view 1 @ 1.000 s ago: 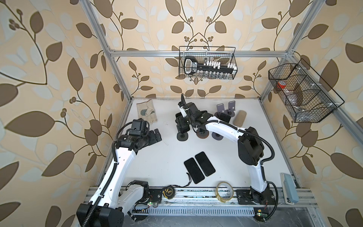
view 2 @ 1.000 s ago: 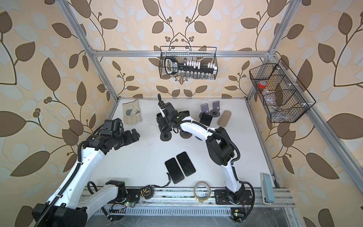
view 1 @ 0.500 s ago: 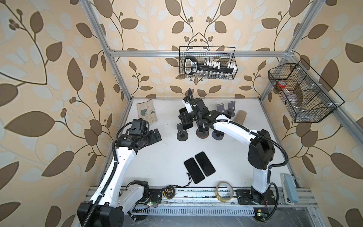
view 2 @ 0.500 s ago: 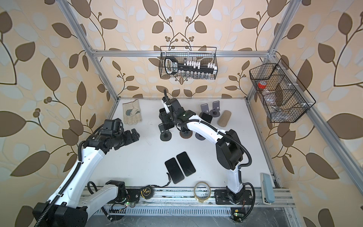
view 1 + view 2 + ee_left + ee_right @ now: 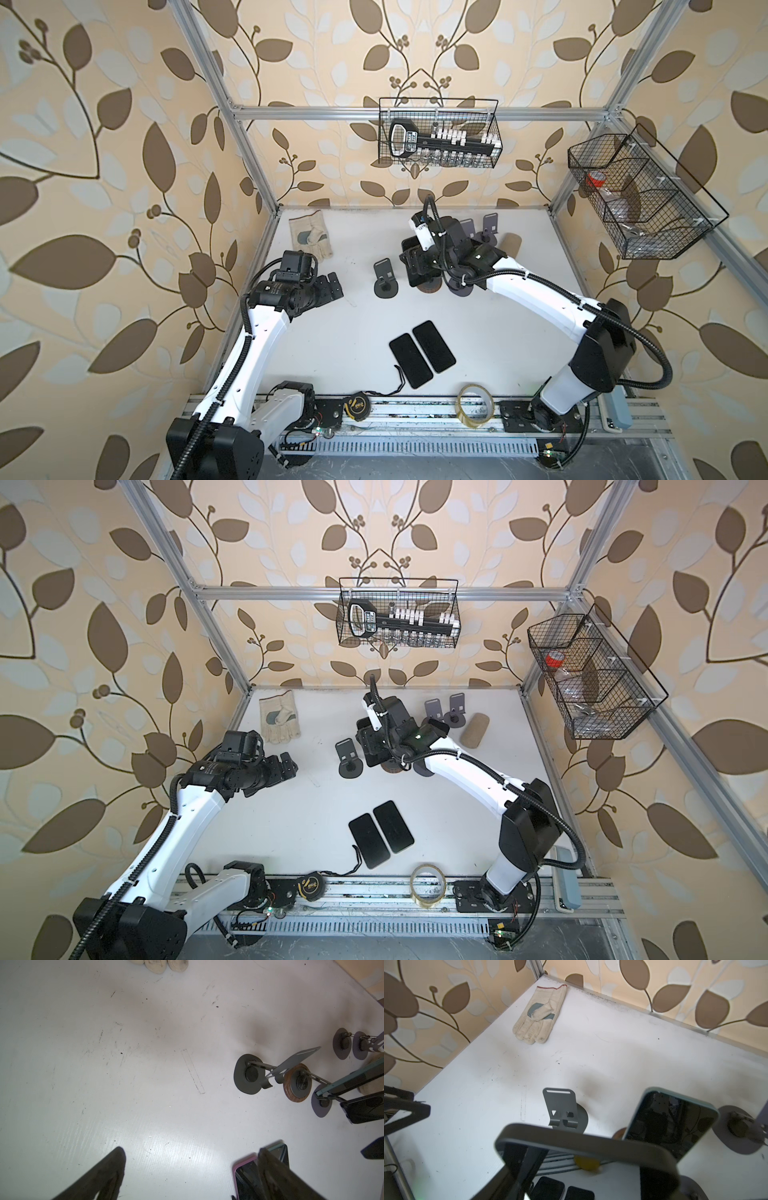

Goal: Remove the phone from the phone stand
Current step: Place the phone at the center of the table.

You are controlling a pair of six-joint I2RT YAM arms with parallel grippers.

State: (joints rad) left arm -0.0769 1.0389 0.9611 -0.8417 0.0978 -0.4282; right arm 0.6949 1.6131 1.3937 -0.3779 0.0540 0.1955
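White tabletop (image 5: pixel 332 328) in a leaf-papered cell. Top views: the right gripper (image 5: pixel 412 262) sits just beside the empty stand (image 5: pixel 384 275), its jaws part-closed on the edges of a dark phone (image 5: pixel 419 277). The phone looks clear of that stand's shelf, though the gripper body hides much of it. The left gripper (image 5: pixel 329 286) hangs well apart, jaws spread wide with nothing between them. Near the front rail lie two flat phones (image 5: pixel 422 353), side by side. Left wrist view: the empty stand (image 5: pixel 250 1076) shows a bare plate. Next to it a teal-edged phone (image 5: pixel 353 1076) leans on a wood-based stand (image 5: pixel 298 1083), and the held phone (image 5: pixel 365 1110) is off the table near that stand. Right wrist view: the phone (image 5: pixel 581 1142) lies crosswise in the grip, raised clear of the empty stand (image 5: pixel 560 1109) and not touching it. Judgement: lift-off looks done and the carry-away is in hand. The next move calls for a firm hold, a swing clear of the teal-edged phone close by, a flat lowering onto bare table, then release.
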